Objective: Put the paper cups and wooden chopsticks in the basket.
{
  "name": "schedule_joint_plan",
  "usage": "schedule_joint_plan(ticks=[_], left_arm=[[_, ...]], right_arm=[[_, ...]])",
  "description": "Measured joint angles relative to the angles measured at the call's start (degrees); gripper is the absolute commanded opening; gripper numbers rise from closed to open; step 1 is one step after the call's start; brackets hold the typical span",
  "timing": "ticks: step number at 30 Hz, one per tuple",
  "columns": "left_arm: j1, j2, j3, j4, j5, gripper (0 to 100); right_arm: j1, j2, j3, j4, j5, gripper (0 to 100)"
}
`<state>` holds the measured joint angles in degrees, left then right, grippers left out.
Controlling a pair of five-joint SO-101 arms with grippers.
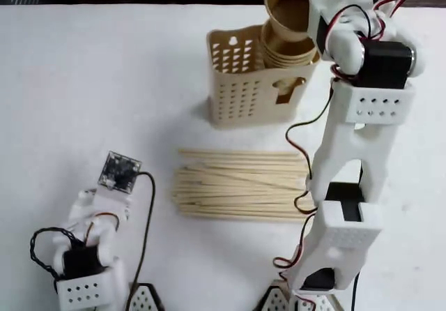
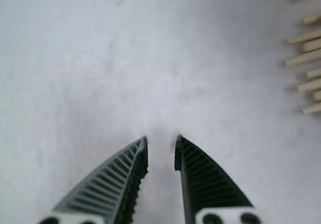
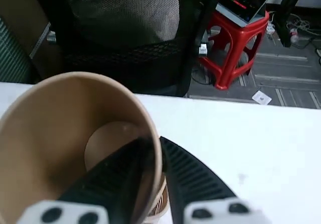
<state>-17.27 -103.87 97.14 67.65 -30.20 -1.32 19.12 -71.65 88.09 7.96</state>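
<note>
My right gripper (image 3: pixel 156 143) is shut on the rim of a brown paper cup (image 3: pixel 50 128), one finger inside it and one outside. In the high view this cup (image 1: pixel 289 8) hangs tilted over a stack of paper cups (image 1: pixel 287 51) that sits in the cream perforated basket (image 1: pixel 244 95) at the back. A flat pile of wooden chopsticks (image 1: pixel 240 184) lies on the table in front of the basket. My left gripper (image 2: pixel 160 138) points down at bare table near the front left, its fingers almost together with nothing between them. The chopsticks' ends (image 2: pixel 306 58) lie off to its side.
The left arm (image 1: pixel 94 220) is folded low at the front left corner. The right arm's black cable (image 1: pixel 301 178) hangs over the right ends of the chopsticks. Beyond the table's far edge stand a red stool (image 3: pixel 241 43) and a dark chair (image 3: pixel 125 28).
</note>
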Motion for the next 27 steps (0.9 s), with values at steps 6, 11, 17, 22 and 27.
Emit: schedule_joint_plan(ticks=[6, 11, 17, 22, 27], left_arm=[[0.0, 0.0, 0.0, 0.0, 0.0, 11], [0.0, 0.0, 0.0, 0.0, 0.0, 11], [0.0, 0.0, 0.0, 0.0, 0.0, 11], [0.0, 0.0, 0.0, 0.0, 0.0, 11], [0.0, 0.0, 0.0, 0.0, 0.0, 11]], right_arm=[[0.1, 8.3, 0.0, -1.1, 0.0, 1.5], [0.1, 12.9, -0.1, 1.1, 0.0, 6.0], [0.0, 13.8, -0.2, 1.6, 0.0, 28.6], [0.0, 13.2, -0.3, 0.4, 0.0, 40.4], [0.0, 10.5, -0.2, -0.4, 0.0, 40.5]])
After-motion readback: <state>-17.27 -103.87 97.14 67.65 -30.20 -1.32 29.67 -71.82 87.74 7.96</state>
